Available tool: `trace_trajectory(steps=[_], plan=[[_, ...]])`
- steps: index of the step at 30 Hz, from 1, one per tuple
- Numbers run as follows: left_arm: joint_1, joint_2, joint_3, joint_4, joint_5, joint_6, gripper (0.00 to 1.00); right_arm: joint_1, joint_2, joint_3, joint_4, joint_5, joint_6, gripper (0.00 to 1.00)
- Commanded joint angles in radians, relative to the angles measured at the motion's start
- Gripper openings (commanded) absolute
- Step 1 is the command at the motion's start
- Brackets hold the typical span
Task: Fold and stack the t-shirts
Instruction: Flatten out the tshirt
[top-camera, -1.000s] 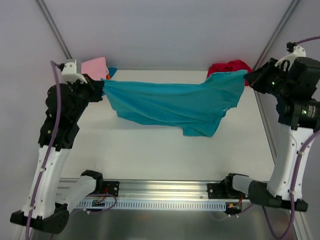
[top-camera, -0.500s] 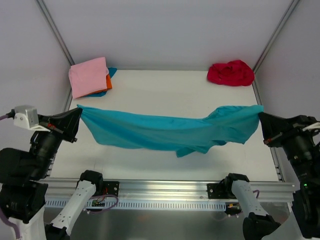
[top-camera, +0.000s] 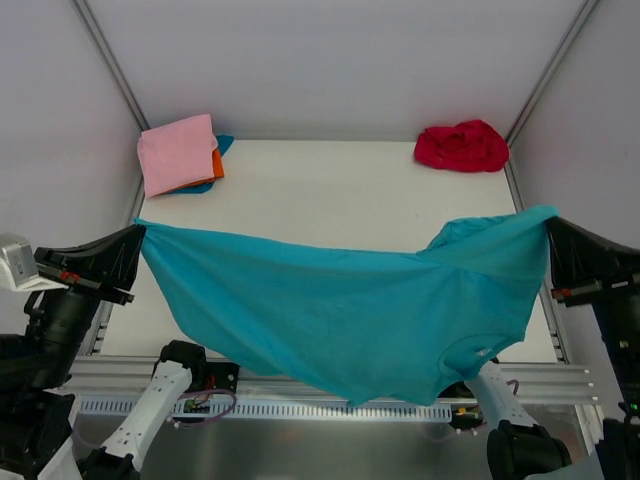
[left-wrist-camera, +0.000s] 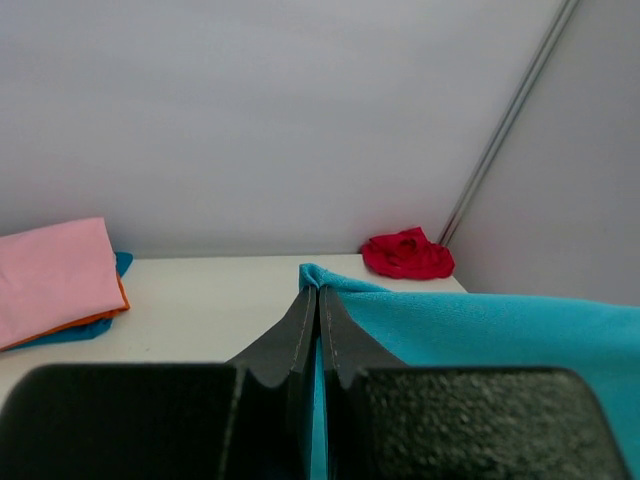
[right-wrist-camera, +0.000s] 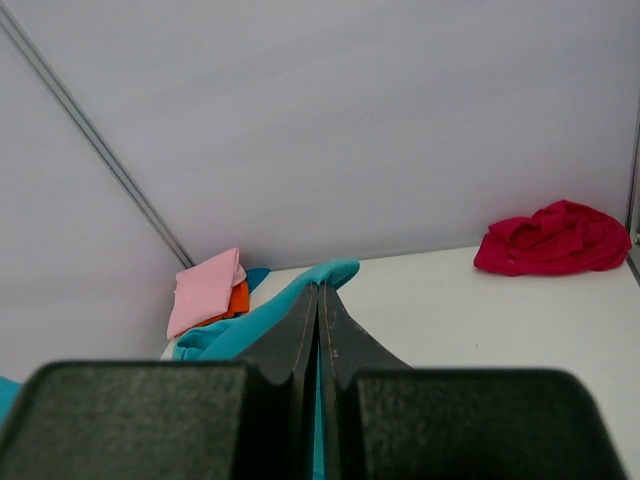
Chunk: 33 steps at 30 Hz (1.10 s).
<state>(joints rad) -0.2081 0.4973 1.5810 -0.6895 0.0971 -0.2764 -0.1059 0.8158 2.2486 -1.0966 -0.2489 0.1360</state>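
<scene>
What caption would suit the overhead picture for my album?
Left tool and right tool hold a teal shirt stretched in mid-air; folded pile back left, crumpled red shirt back right.

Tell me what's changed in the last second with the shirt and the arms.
Both arms drew back from the far edge of the table toward their bases, carrying the teal t-shirt; it now hangs spread between the left gripper and right gripper, draping over the near rail. Neither let go. The pink t-shirt on its stack and the crumpled red t-shirt stayed put.
</scene>
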Motion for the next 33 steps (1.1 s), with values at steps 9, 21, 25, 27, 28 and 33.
trace_trajectory(steps=[9, 21, 25, 27, 28, 33], plan=[[0.004, 0.168, -0.145, 0.194, -0.004, 0.000, 0.00, 0.005, 0.319, -0.153, 0.222, -0.013, 0.011, 0.00], [0.004, 0.307, -0.050, 0.251, 0.013, 0.023, 0.00, 0.005, 0.425, -0.075, 0.242, 0.014, -0.003, 0.00], [0.004, 0.304, -0.003, 0.219, 0.021, 0.019, 0.00, 0.005, 0.425, 0.005, 0.211, 0.016, 0.004, 0.00], [0.004, 0.288, 0.017, 0.199, 0.026, 0.011, 0.00, 0.005, 0.401, 0.019, 0.202, 0.014, 0.010, 0.00], [0.004, 0.284, 0.022, 0.191, 0.026, 0.008, 0.00, 0.005, 0.389, 0.020, 0.198, 0.014, 0.011, 0.00], [0.004, 0.224, 0.054, 0.133, 0.033, -0.007, 0.00, 0.005, 0.310, 0.025, 0.150, 0.017, 0.008, 0.00]])
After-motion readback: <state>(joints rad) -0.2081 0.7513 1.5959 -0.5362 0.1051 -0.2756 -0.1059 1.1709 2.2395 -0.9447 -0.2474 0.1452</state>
